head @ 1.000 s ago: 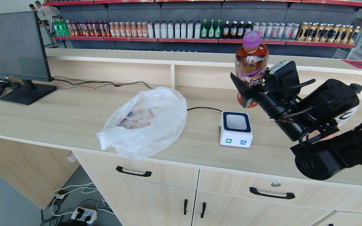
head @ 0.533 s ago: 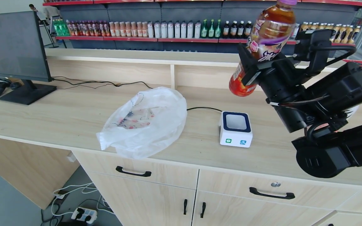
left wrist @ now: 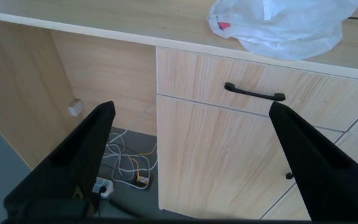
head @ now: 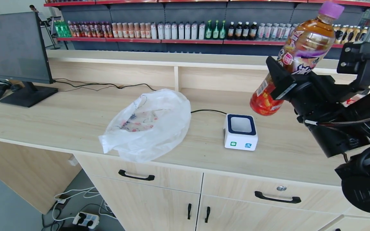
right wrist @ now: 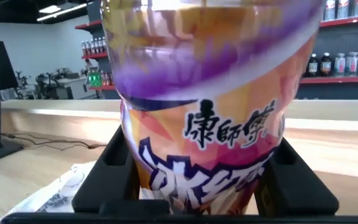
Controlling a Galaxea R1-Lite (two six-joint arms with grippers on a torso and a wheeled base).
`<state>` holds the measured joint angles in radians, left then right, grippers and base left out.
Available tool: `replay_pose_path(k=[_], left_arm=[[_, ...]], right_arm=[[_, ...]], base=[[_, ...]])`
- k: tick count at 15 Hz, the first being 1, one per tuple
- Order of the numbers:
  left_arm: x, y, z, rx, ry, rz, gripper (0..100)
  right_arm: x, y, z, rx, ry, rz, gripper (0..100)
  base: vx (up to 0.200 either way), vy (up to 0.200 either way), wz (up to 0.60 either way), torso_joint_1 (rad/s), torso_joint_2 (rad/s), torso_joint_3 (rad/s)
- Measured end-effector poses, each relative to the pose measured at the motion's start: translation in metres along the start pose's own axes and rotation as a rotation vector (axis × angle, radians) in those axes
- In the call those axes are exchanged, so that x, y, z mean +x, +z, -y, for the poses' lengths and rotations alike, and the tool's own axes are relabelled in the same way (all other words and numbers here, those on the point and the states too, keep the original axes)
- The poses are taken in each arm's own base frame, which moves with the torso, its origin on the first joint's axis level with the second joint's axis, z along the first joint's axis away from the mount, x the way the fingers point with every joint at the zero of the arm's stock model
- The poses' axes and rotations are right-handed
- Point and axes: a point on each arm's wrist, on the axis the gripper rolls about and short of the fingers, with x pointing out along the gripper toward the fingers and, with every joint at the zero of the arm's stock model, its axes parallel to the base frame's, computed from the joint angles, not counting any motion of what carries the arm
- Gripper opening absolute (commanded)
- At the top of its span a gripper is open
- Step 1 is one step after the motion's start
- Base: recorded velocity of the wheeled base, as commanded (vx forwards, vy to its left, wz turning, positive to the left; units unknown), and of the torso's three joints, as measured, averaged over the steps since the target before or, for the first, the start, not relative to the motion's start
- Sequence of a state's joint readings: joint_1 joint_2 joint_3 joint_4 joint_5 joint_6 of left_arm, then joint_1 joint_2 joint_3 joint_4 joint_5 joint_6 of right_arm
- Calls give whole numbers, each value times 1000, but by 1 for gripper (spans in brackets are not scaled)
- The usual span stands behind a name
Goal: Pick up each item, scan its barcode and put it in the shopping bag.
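My right gripper (head: 289, 81) is shut on a tea bottle (head: 295, 57) with a purple cap and purple-and-orange label, held tilted in the air above and to the right of the white barcode scanner (head: 241, 131). In the right wrist view the bottle (right wrist: 207, 99) sits between the black fingers (right wrist: 107, 171). The translucent white shopping bag (head: 148, 123) lies on the wooden counter (head: 75, 118), left of the scanner. My left gripper (left wrist: 191, 149) hangs open below counter level, facing the cabinet front, with the bag (left wrist: 284, 25) above it.
A monitor (head: 13, 48) stands at the counter's far left with cables (head: 101, 85) trailing behind the bag. A raised ledge (head: 172, 59) runs along the back. Drawers with black handles (head: 136, 176) are under the counter. Drink shelves (head: 185, 30) line the far wall.
The right arm carried the held bottle up and to the right, and tilted it so its cap leans right. The bag and scanner stayed put.
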<state>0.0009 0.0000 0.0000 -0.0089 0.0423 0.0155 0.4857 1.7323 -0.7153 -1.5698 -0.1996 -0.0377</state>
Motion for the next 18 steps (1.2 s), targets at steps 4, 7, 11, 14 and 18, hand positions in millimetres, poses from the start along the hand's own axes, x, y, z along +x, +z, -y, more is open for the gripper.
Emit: replay_pose_path(k=[4, 7, 11, 14, 18], left_arm=[[0, 0, 0, -2, 0, 0, 100], [0, 0, 0, -5, 0, 0, 100], [0, 0, 0, -9, 1, 1, 100], [0, 0, 0, -11, 2, 3, 100], [0, 1, 0, -10, 2, 6, 100]], right_arm=[[-45, -12, 12, 9, -4, -151, 0], [-69, -11, 18, 2, -9, -207, 0], [-99, -6, 33, -66, -43, -259, 0], [-111, -1, 44, -86, -88, -262, 0], [-116, 6, 47, -106, -98, -243, 0]], base=[[0, 0, 0, 0, 0, 0], [0, 0, 0, 0, 0, 0], [-100, 0, 0, 2, 2, 1], [-200, 0, 0, 5, 2, 4], [0, 0, 0, 0, 0, 0]])
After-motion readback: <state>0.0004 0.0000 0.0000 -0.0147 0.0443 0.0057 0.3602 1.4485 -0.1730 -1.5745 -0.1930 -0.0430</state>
